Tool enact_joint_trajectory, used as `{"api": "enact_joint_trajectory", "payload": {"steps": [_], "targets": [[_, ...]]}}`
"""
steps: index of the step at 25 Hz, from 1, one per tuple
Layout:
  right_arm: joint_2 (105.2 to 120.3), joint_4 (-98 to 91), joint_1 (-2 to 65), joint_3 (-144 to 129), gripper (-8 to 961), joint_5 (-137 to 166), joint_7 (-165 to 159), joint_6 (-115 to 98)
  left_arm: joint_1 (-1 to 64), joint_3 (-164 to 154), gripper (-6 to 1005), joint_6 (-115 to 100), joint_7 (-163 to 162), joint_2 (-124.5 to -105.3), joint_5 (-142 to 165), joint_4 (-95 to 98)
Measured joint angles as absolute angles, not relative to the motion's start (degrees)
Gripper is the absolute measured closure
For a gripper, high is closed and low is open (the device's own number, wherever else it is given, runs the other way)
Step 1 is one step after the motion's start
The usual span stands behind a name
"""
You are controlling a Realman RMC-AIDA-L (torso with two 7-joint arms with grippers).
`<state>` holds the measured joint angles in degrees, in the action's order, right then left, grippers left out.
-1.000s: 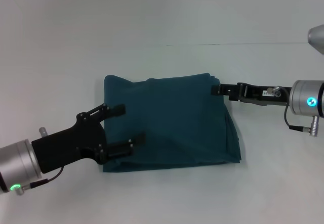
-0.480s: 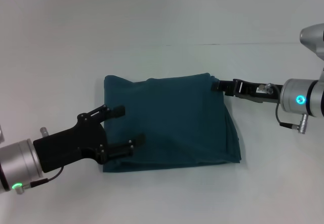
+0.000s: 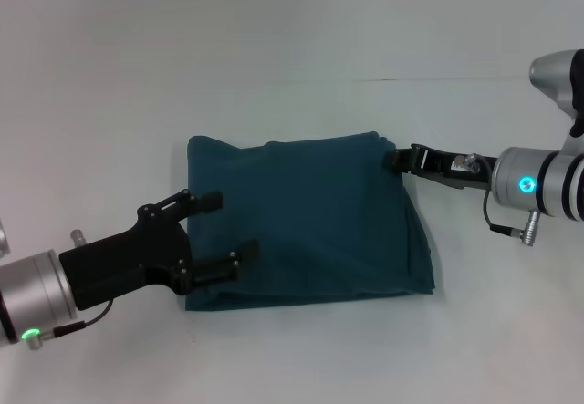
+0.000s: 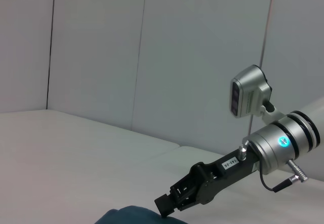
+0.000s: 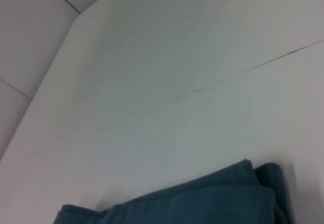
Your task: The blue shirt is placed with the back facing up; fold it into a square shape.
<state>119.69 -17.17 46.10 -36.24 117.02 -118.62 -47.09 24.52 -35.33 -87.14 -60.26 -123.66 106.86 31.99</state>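
Blue shirt (image 3: 306, 222) folded into a rough rectangle, flat at the middle of the white table (image 3: 292, 30). Left gripper (image 3: 223, 232) over the shirt's near-left edge, fingers spread wide apart, nothing between them. Right gripper (image 3: 398, 159) at the far-right corner, touching the cloth; fingers' state unclear.

Soft, even light falls from above on my white table (image 3: 292, 39), with no glare. The blue shirt (image 3: 310, 222) casts only a thin, faint shadow at its near edge. My right wrist view looks slightly hazy.
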Motion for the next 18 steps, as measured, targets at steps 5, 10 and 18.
{"api": "enact_joint_trajectory", "payload": {"steps": [5, 10, 18], "targets": [[119.35, -18.5, 45.4, -36.2, 726, 117.1, -117.4, -50.3, 24.5, -35.3, 108, -87.1, -60.4, -123.66, 106.9, 32.0], [118.84, -19.1, 45.2, -36.4, 649, 117.4, -118.5, -50.9, 24.6, -35.3, 108, -87.1, -60.4, -123.66, 106.9, 31.9], [118.93, -18.6, 45.2, -37.1, 422, 117.4, -119.8, -49.1, 24.7, -35.3, 108, -87.2, -60.5, -123.66, 106.9, 31.9]]}}
